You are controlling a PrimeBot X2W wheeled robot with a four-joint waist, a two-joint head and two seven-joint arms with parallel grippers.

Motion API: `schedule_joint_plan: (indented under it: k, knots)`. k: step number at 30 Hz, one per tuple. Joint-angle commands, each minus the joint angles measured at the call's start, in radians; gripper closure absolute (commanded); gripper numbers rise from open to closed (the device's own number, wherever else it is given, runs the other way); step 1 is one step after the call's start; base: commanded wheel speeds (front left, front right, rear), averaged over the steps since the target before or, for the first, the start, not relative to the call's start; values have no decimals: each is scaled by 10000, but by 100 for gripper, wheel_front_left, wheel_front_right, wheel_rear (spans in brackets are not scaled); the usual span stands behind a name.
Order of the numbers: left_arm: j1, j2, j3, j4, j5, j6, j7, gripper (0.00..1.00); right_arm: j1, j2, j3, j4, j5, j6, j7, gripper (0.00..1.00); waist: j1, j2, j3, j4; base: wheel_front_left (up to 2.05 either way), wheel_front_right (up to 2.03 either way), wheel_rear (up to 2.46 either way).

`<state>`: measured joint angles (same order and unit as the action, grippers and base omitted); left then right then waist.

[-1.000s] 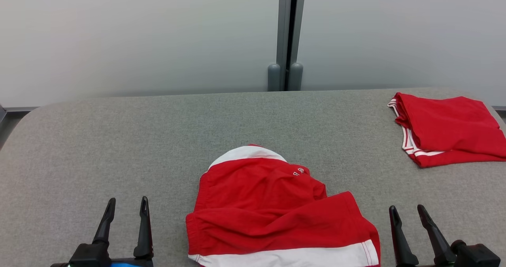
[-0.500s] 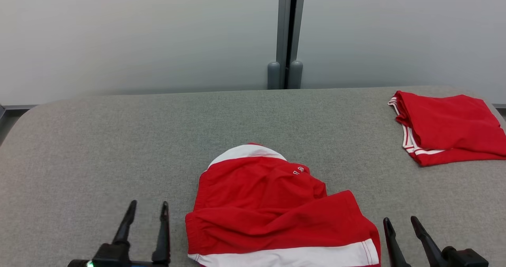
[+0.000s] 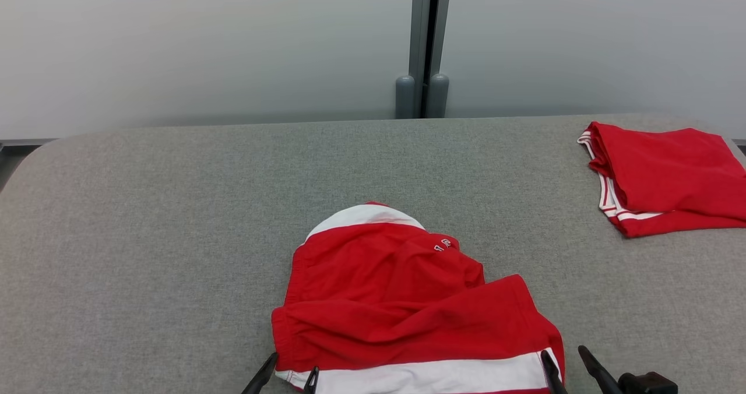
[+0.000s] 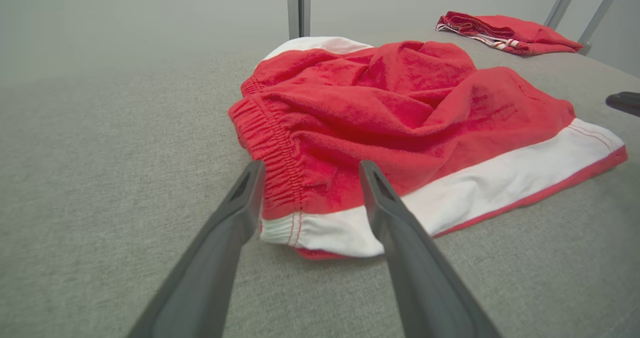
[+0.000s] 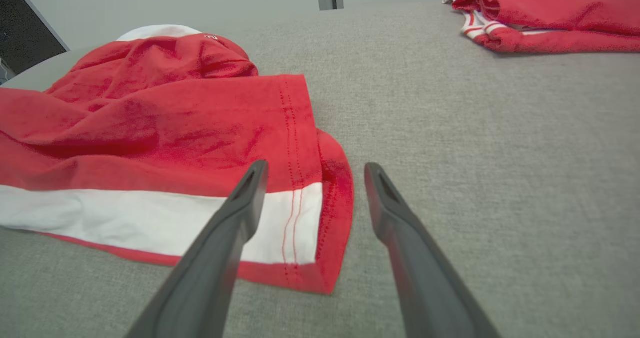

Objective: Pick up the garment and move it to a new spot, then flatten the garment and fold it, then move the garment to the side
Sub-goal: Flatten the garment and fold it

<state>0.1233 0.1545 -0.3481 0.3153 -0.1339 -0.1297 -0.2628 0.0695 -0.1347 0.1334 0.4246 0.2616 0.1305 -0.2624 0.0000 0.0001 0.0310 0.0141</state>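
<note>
Head view gives you the crumpled red shorts lying on the grey table just ahead; your left gripper and right gripper stand spread wide at their two near corners, holding nothing.

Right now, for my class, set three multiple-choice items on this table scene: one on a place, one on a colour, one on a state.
1. Where on the table does the folded garment lie?
A. far right B. far left C. centre
2. What colour is the band along the crumpled shorts at their near hem?
A. blue B. white C. black
3. How is the left gripper?
A. shut on the shorts B. shut, empty C. open
Answers: 1 A, it lies at the head view's far right; 2 B, a white strip edges the red cloth; 3 C, its fingers stand apart, clamping nothing.
</note>
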Motion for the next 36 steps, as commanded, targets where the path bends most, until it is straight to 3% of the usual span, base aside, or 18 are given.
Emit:
schedule_joint_plan:
  k: [1, 8, 28, 29, 30, 31, 33, 36]
  knots:
    - [74, 69, -13, 67, -53, -6, -24, 0, -132, -67, 70, 85, 23, 4, -34, 0, 0, -1, 27, 7, 0, 0, 0]
    - [-330, 47, -68, 694, -379, -6, -24, 0, -635, -261, 768, 917, 266, 4, -33, 0, 0, -1, 198, 27, 0, 0, 0]
    - [-1666, 281, -1851, 2399, -1356, -9, -24, 0, -1704, -611, 2523, 2090, 1255, 4, -10, 0, 0, -1, 575, -30, 0, 0, 0]
    - [-1751, 319, -1980, 2535, -1404, -9, -24, 0, -1764, -641, 2641, 2139, 1297, 6, -10, 6, 0, -1, 593, -34, 0, 0, 0]
    - [-1808, 340, -2127, 2695, -1492, -9, -22, 0, -1827, -678, 2765, 2174, 1359, 6, -8, 62, 0, -1, 606, -37, 0, 0, 0]
    - [-1916, 373, -2248, 2819, -1554, -9, -22, 28, -1896, -717, 2865, 2159, 1395, 6, -8, 97, 0, -1, 619, -40, 0, 0, 0]
    - [-2102, 443, -2449, 3017, -1726, -9, -22, 100, -1992, -790, 2983, 2064, 1493, 6, -10, 100, 0, -1, 638, -48, 0, 0, 0]
    - [-2252, 517, -2770, 3181, -2047, -9, -21, 100, -2074, -882, 3044, 1732, 1562, 6, -20, 100, 0, -1, 626, -70, 0, 0, 0]
